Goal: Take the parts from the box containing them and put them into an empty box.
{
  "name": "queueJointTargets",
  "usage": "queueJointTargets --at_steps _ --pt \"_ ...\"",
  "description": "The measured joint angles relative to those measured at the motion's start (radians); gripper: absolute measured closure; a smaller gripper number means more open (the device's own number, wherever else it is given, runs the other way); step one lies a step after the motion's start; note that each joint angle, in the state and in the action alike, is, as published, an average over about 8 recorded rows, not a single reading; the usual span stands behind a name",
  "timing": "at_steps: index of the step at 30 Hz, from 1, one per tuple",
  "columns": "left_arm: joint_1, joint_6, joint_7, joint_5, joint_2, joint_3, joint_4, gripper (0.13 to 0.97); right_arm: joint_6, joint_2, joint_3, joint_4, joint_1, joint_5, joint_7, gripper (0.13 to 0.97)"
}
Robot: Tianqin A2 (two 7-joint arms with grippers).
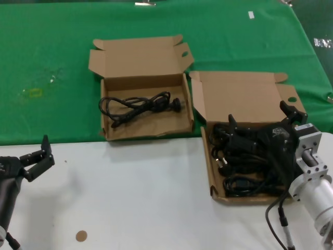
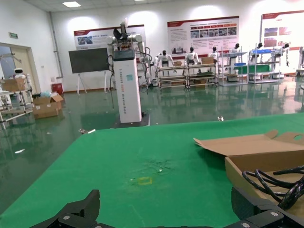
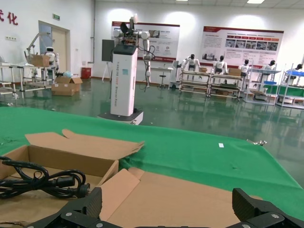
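- Fingers of the right end effector (image 1: 260, 125) are spread wide and sit over the right-hand box (image 1: 244, 96), above the tangle of black cables (image 1: 244, 161) that fills its tray; no cable looks pinched yet.
- That box, the fuller one, lies on the right of the worktop (image 1: 145, 192), across the edge where the green cloth (image 1: 52, 62) meets the white surface, its lid folded back and away from the robot.
- Just beside it, on the cloth, stands the second box (image 1: 140, 54), also with its lid open; one black cable (image 1: 140, 105) already lies coiled in its tray, so it is no longer empty.
- The left end effector (image 1: 37, 159) is parked well apart, raised above the white surface at the robot's left, its fingers open and holding nothing.
- Judging by how things lie, the task is at an early stage: one cable is across, and a heap of several remains to be moved.
- Both arms are holding still, with no reach for the next cable from the pile under way yet.
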Motion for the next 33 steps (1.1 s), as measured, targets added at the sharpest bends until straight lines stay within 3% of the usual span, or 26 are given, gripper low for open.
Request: queueJointTargets --at_steps 33 --pt "0.0 0.0 0.0 0.0 0.0 0.0 0.0 0.132 0.0 0.0 0.0 0.0 0.0 0.0 0.0 0.129"
